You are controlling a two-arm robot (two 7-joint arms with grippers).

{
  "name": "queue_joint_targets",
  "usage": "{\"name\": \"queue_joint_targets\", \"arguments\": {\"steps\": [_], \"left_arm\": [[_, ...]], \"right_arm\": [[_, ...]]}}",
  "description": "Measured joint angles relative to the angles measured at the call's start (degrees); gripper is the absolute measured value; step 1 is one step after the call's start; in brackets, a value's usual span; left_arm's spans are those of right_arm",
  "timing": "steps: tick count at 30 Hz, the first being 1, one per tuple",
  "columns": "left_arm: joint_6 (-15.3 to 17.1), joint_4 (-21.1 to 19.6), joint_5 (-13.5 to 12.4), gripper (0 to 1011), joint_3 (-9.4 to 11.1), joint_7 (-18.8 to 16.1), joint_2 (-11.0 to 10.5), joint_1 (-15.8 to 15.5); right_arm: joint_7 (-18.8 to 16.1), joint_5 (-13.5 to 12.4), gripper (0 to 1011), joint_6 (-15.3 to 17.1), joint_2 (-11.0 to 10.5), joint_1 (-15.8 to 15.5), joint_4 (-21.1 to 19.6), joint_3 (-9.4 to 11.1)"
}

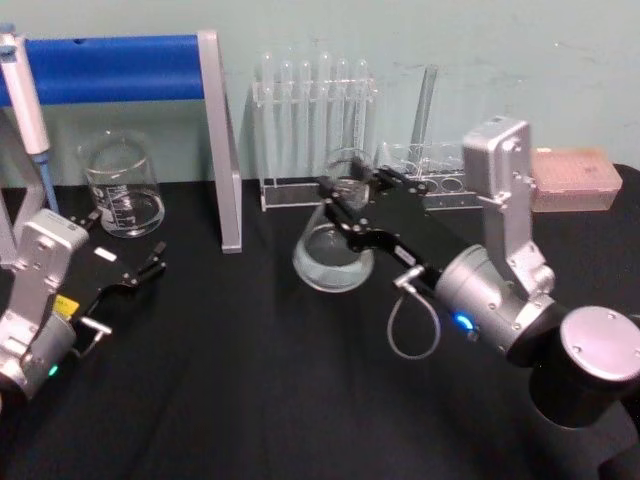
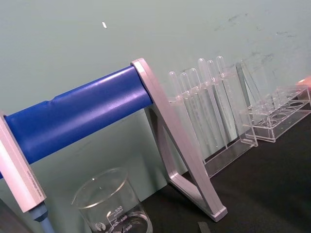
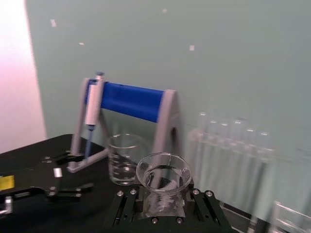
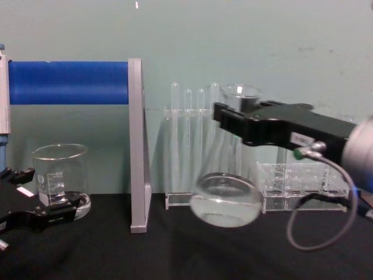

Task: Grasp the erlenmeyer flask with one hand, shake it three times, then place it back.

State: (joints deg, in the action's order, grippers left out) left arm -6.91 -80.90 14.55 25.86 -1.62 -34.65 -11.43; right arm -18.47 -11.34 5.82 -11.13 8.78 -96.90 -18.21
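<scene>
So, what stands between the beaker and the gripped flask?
The stand's grey leg, in the chest view. Right gripper holds the erlenmeyer flask; left gripper rests left.

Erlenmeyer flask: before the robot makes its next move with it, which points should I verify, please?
1. Right pincer shut on the erlenmeyer flask neck: ok.
2. Flask base lifted off the table: ok.
3. Flask upright: not ok, it tilts.
4. Liquid low in the base, far from the rim: ok.
5. Gap to the test tubes behind: cannot tell.
6. Left pincer apart, near the beaker: ok.
</scene>
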Motion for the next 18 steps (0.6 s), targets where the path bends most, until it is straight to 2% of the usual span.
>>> {"name": "queue_joint_targets", "arguments": {"steps": [4, 9, 12, 18], "left_arm": [[0.0, 0.0, 0.0, 1001, 0.0, 0.0, 0.0, 0.0], [0.0, 0.0, 0.0, 1001, 0.0, 0.0, 0.0, 0.0], [0.0, 0.0, 0.0, 1001, 0.0, 0.0, 0.0, 0.0], [0.0, 0.0, 0.0, 1001, 0.0, 0.0, 0.0, 0.0]], "right_arm": [[-1.4, -0.8, 456, -0.3, 0.1, 1.7, 1.7, -1.7], [-1.5, -1.6, 456, -0.7, -0.1, 2.6, 2.5, -2.6], [-0.8, -1.8, 457, -0.8, -0.3, 2.6, 2.5, -2.5], [2.8, -1.8, 457, -0.8, -1.3, 1.0, 0.9, -0.7]]}}
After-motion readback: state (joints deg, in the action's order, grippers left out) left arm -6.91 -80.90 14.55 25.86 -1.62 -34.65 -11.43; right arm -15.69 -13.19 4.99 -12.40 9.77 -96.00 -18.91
